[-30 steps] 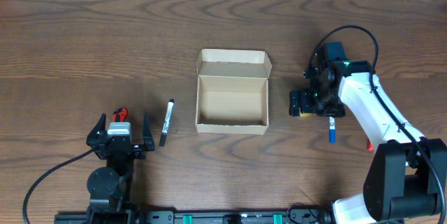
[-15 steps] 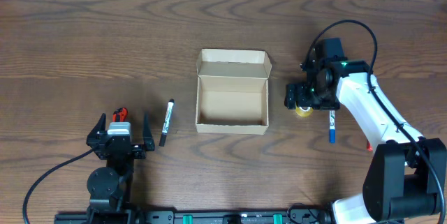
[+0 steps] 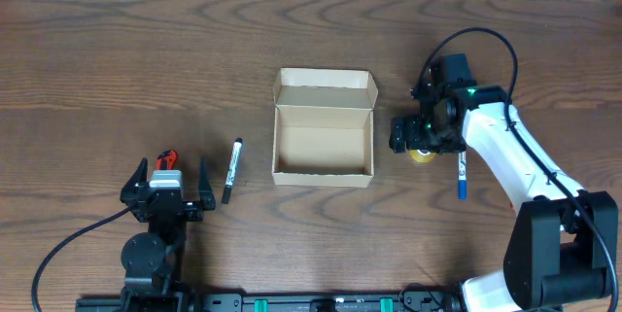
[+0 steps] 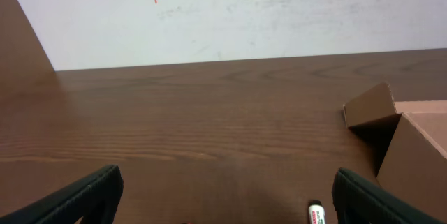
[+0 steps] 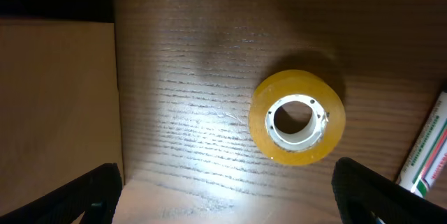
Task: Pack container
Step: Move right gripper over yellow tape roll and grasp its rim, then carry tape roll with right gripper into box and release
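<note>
The container [image 3: 323,127] is a tan cardboard box in the middle of the table, open, with its flap lid standing at the back. My right gripper [image 3: 401,138] hangs open and empty just right of the box. In the right wrist view its jaws [image 5: 223,199] are over bare table, with a yellow tape roll [image 5: 297,126] lying flat just beyond them and the box wall [image 5: 56,98] at left. The tape roll [image 3: 423,154] shows partly under the arm. My left gripper [image 3: 165,193] is open and empty at the front left [image 4: 227,206].
A black marker [image 3: 231,169] lies left of the box; its tip shows in the left wrist view [image 4: 318,214]. A blue marker [image 3: 463,178] lies right of the tape roll, its edge in the right wrist view [image 5: 427,151]. A red object [image 3: 168,159] lies by my left gripper.
My right gripper has moved left toward the box, uncovering the tape roll, which stays on the table. The left arm has not moved.
</note>
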You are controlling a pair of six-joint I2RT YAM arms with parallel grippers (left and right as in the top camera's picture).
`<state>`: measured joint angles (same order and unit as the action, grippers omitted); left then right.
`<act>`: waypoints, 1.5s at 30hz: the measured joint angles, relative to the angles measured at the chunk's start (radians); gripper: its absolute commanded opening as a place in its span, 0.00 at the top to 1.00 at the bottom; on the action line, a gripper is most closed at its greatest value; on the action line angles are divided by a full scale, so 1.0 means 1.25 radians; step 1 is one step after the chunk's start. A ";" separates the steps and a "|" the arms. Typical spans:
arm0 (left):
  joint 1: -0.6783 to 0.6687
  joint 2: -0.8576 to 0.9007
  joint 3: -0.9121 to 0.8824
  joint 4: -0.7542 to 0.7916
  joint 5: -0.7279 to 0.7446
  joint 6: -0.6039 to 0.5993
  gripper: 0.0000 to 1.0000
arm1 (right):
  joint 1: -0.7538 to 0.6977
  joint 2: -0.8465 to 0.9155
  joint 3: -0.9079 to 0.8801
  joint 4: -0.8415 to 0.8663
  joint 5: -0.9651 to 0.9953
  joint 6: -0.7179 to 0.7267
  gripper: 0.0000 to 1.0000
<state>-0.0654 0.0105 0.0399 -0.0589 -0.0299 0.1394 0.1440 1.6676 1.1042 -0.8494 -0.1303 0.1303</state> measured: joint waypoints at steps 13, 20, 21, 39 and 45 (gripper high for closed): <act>0.000 0.000 0.000 0.000 0.000 0.000 0.05 | 0.001 0.001 -0.095 0.082 0.000 0.016 0.07; 0.000 0.000 0.000 0.000 0.000 0.000 0.05 | 0.007 0.001 -0.095 0.106 -0.003 0.019 0.07; 0.000 0.000 0.000 0.000 0.000 0.000 0.05 | 0.007 0.001 -0.095 0.110 -0.004 0.021 0.07; 0.000 0.000 0.000 0.000 0.000 0.000 0.05 | 0.012 0.019 -0.096 0.169 -0.004 0.034 0.07; 0.000 0.000 0.000 0.000 0.000 0.000 0.05 | 0.013 0.078 -0.096 0.169 -0.003 0.034 0.20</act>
<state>-0.0654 0.0105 0.0399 -0.0589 -0.0299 0.1394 0.1596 1.7649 0.9848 -0.6376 -0.1337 0.1722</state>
